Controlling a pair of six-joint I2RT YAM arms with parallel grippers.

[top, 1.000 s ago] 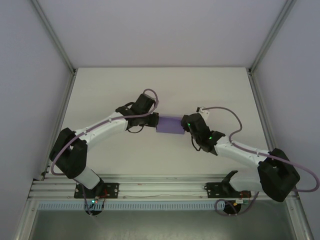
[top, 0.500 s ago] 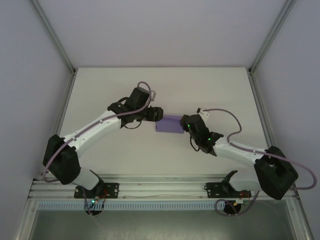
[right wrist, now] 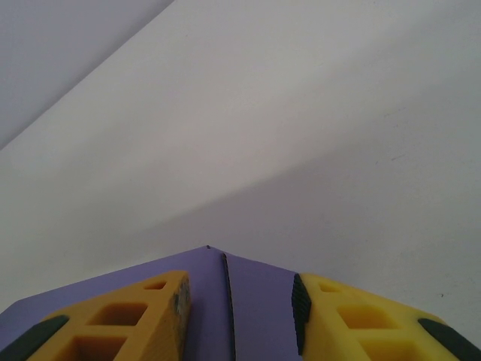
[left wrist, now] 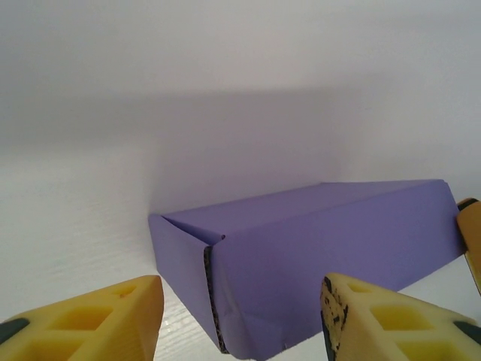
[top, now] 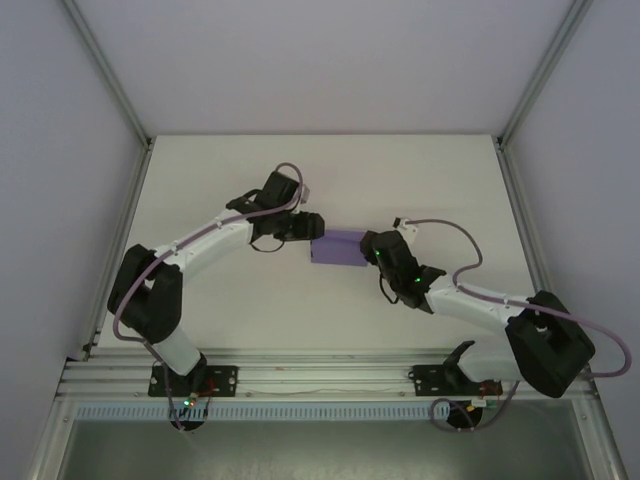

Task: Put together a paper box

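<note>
Out from the near edge of the white table (top: 250, 310), we first meet the right gripper (top: 372, 250), its yellow fingers (right wrist: 128, 320) set either side of the right end of the purple paper box (top: 338, 249). Card fills the gap between them, so we judge them clamped on that end. The box is folded up but still open at the top, and it sits at mid-table with its long axis running left to right, one end towards each arm. Just past its left end, a little farther back, the left gripper (top: 306, 227) has its fingers (left wrist: 90, 320) spread apart. The box's near corner lies just ahead of them and centred in the gap, with no contact that we can see. By our reading, the coming move turns on that line-up: the box lies straight ahead of the left fingers, the left arm is nearer the free end, and the right arm holds the other.
</note>
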